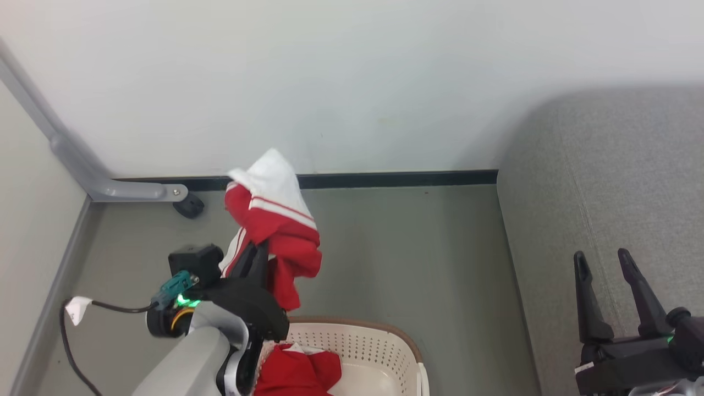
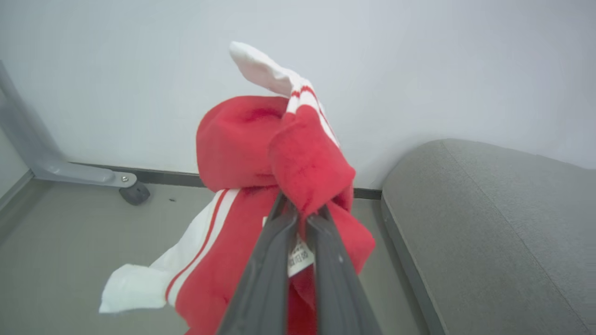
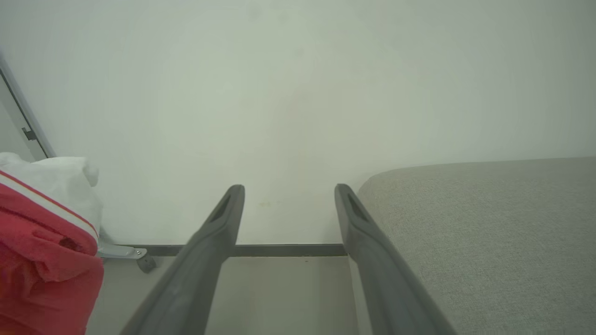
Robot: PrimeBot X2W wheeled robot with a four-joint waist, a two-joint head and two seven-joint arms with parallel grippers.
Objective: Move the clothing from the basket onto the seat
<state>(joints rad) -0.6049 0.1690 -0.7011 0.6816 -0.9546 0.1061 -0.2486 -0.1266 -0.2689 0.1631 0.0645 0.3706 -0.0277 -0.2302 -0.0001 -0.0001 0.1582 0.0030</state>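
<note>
My left gripper is clamped tight on a bunched fold of the red garment, with a white tag caught between the fingers. My right gripper stands spread wide and empty over the near edge of the seat.

Just below the left arm, the basket holds a second red piece at its left side. The held garment hangs above the basket's far rim and the bare floor, well apart from the seat.

My worry is the grip. I judge it a thin pinch on one fold, with most of the cloth loose, so a quick swing to the right could pull it free onto the floor short of the cushion. The trailing white end could also drag on the basket rim.

The garment looks soft and fleecy, red with white stripes and a white panel that flops up over the fingertips toward the wall.
</note>
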